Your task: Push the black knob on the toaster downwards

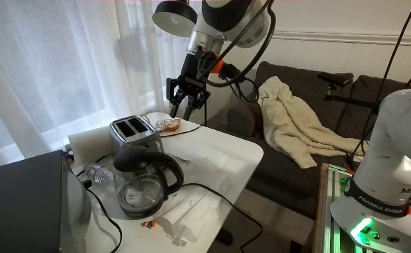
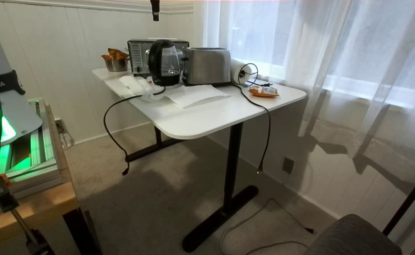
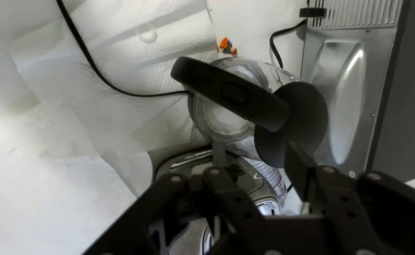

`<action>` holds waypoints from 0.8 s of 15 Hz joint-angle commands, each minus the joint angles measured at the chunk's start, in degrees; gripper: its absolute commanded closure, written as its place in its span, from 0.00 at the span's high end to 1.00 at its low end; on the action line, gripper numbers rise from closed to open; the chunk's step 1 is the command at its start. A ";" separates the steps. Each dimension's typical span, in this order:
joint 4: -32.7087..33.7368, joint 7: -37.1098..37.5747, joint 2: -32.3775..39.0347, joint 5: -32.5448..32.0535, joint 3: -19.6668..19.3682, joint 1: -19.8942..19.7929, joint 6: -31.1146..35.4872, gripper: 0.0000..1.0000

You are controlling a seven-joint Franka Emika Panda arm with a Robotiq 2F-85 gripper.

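Note:
The silver two-slot toaster (image 1: 135, 141) stands on the white table behind the glass jug; it also shows in an exterior view (image 2: 209, 67). The wrist view shows part of the toaster (image 3: 250, 180) behind my fingers. A small dark part (image 2: 185, 59), perhaps the black knob, sits on its jug-facing end, partly hidden by the jug. The clear jug with black handle (image 1: 140, 193) stands close to that end. My gripper (image 1: 180, 113) is in the air above the table, fingers apart and empty. In the wrist view the gripper (image 3: 256, 152) appears over the jug's lid and toaster's end.
A dark boxy oven (image 1: 19, 196) stands beside the jug. A plastic bottle (image 1: 100, 173) and paper roll (image 1: 89, 146) lie by the toaster. An orange snack packet (image 1: 169, 125), paper towels (image 1: 187, 214), a small figure (image 1: 148, 224) and black cords are on the table.

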 commanded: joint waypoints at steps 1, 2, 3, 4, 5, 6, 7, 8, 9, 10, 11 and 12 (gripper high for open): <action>-2.07 -6.88 1.71 4.42 -1.07 2.43 7.27 0.16; -0.92 -3.18 1.16 1.43 -0.97 1.76 4.01 0.34; -1.24 -4.34 1.72 1.92 -0.97 1.99 5.33 0.28; -1.38 -4.77 2.13 1.98 -0.96 2.07 5.98 0.20; -1.42 -4.94 2.35 2.00 -0.98 2.07 6.25 0.16; -1.43 -5.09 2.39 2.01 -1.01 2.07 6.31 0.16; -1.43 -5.17 2.39 2.03 -1.01 2.07 6.33 0.16; -1.43 -5.21 2.39 2.03 -1.02 2.07 6.34 0.16; -1.43 -5.24 2.39 2.05 -1.02 2.07 6.34 0.16; -1.43 -5.25 2.39 2.06 -1.02 2.07 6.34 0.16; -1.43 -5.27 2.39 2.07 -1.02 2.07 6.34 0.16; -0.98 -5.26 3.07 2.60 -1.03 2.15 6.32 0.04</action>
